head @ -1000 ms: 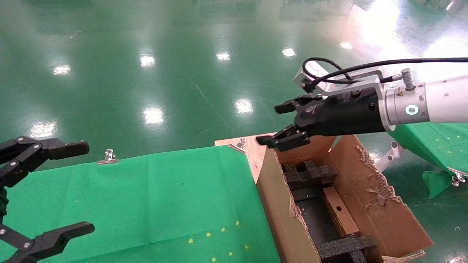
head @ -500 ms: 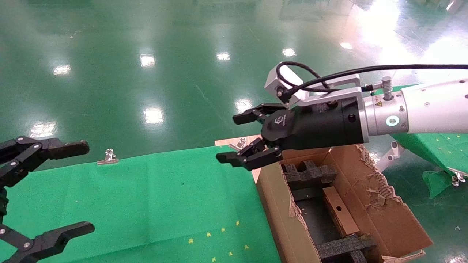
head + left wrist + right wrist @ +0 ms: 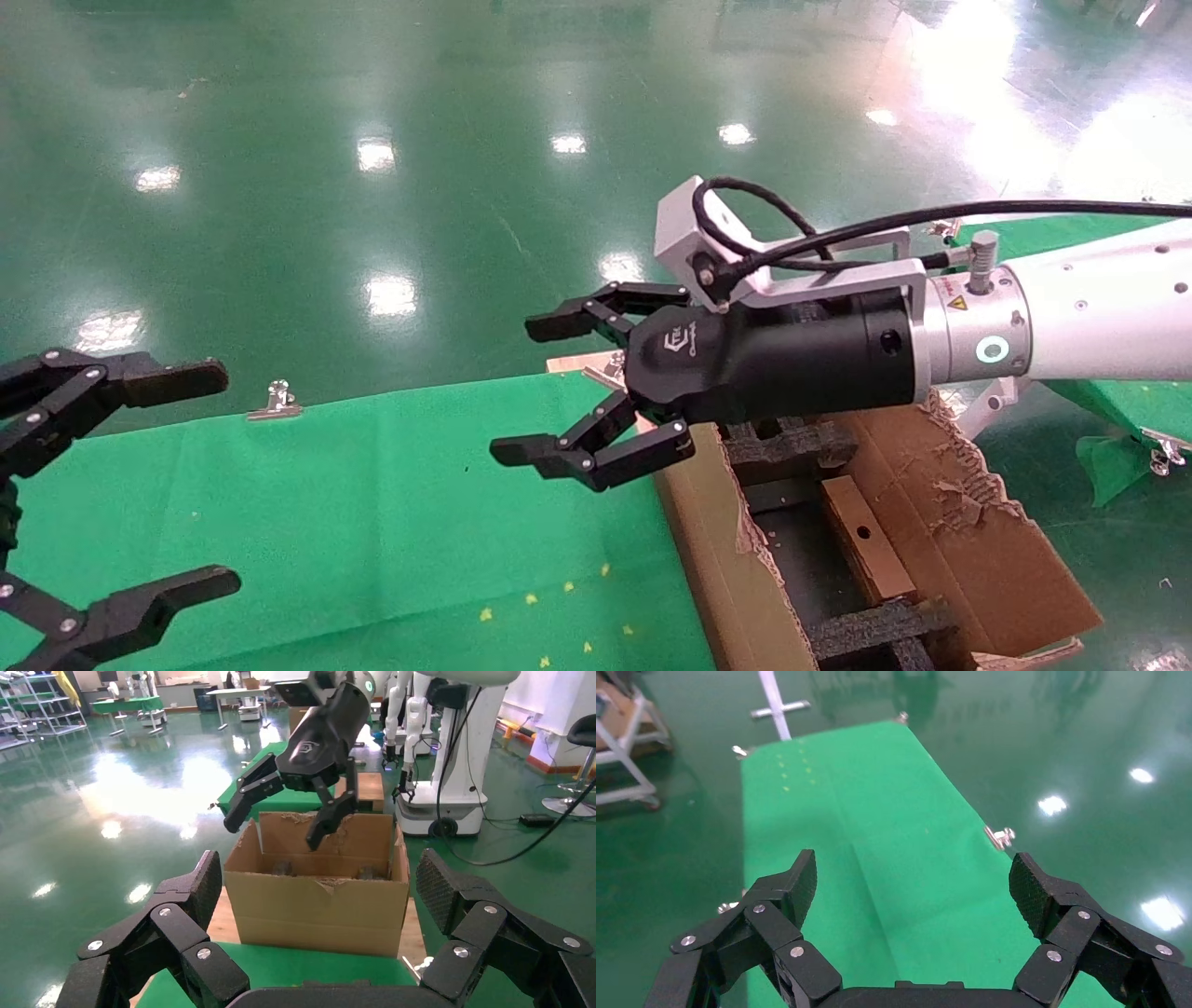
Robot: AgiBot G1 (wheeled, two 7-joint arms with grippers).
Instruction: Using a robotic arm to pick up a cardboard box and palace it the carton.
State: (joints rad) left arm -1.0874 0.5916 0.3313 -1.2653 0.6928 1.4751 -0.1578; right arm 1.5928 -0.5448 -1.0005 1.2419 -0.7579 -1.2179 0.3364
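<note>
The small brown cardboard box (image 3: 866, 550), with a round hole in its top face, lies inside the large torn carton (image 3: 987, 559) between black foam inserts (image 3: 792, 443). My right gripper (image 3: 526, 390), on the white arm, is open and empty. It hovers left of the carton, above the right edge of the green-covered table (image 3: 372, 503). Its wrist view (image 3: 914, 878) shows only green cloth between the fingers. The left wrist view shows the carton's side (image 3: 316, 903) with the right gripper (image 3: 273, 831) above it; the small box is hidden there.
My left gripper (image 3: 219, 480) is parked open at the table's left side, also seen in its own wrist view (image 3: 320, 878). Metal clips (image 3: 277, 401) hold the cloth at the table's far edge. A second green table (image 3: 1108, 373) stands at the right, on a glossy green floor.
My right gripper has moved left and slightly up, from above the carton's far corner to above the green table's edge. It stayed open and empty. The left arm has not moved.
</note>
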